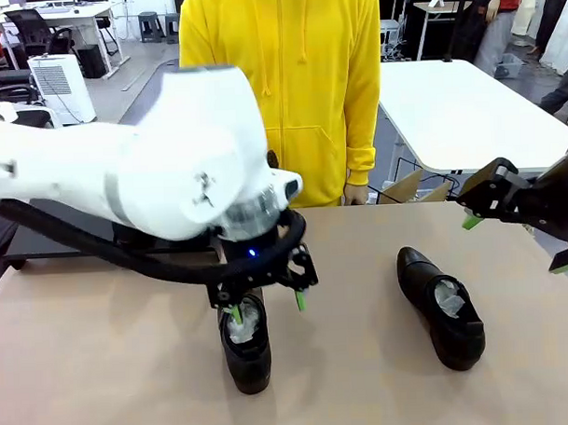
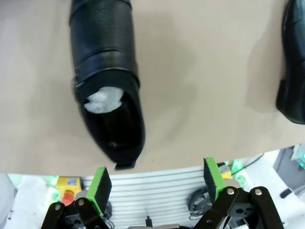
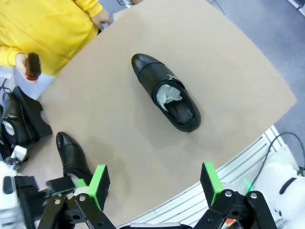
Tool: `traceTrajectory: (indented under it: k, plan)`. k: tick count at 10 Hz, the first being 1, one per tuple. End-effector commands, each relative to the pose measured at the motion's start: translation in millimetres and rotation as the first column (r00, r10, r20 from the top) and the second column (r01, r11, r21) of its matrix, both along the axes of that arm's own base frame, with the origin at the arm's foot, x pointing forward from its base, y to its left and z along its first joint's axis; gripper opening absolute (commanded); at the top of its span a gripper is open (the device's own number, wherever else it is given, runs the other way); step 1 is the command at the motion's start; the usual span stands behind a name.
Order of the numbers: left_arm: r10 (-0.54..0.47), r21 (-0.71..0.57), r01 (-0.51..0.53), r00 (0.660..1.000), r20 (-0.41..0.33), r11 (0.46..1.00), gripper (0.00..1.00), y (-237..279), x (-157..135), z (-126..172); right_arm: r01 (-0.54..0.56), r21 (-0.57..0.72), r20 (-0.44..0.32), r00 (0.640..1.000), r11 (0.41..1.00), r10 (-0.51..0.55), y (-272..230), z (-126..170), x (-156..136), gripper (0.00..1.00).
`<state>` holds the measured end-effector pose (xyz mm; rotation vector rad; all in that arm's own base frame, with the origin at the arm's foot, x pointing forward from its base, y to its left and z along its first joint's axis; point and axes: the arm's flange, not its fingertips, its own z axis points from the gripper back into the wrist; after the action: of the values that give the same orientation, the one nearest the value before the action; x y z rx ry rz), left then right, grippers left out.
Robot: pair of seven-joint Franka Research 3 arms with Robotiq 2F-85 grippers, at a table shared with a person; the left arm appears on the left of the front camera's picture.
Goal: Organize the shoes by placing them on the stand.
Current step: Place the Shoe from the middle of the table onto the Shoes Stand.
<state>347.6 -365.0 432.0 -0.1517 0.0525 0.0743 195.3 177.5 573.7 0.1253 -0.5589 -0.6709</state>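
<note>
One black shoe (image 1: 247,342) stuffed with white paper lies near the table's front edge. My left gripper (image 1: 269,306) hangs open just above its heel end. In the left wrist view this shoe (image 2: 107,81) lies ahead of the open fingers (image 2: 101,185), with nothing between them. A second shoe (image 1: 443,305) lies at centre right, also seen in the right wrist view (image 3: 164,93). My right gripper (image 1: 517,244) is open and raised at the right edge, well above that shoe. The black stand (image 3: 33,125) sits at the table's far left, a glossy shoe (image 3: 12,119) on it.
A person in a yellow hoodie (image 1: 280,91) stands at the far side holding a small brown brush (image 3: 32,66). My large left arm (image 1: 152,161) blocks much of the table's left half. Bare beige tabletop (image 1: 364,368) lies between the two shoes.
</note>
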Motion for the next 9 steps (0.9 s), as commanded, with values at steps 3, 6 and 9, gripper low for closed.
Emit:
traceTrajectory:
  k: [3,6,9]
  plan:
    - [-0.003,0.095,-0.006,0.995,0.096,0.995,1.0,-13,22,-40,-0.029,0.013,0.005,1.0,0.999,0.029,2,1,3,1.0]
    - [-0.031,0.117,0.02,0.995,0.092,0.993,1.0,-22,29,-54,-0.029,0.013,0.005,1.0,0.999,0.029,2,1,3,1.0]
    - [-0.016,0.107,0.005,0.995,0.101,0.994,1.0,-34,31,-77,-0.029,0.013,0.005,1.0,0.999,0.029,2,1,3,1.0]
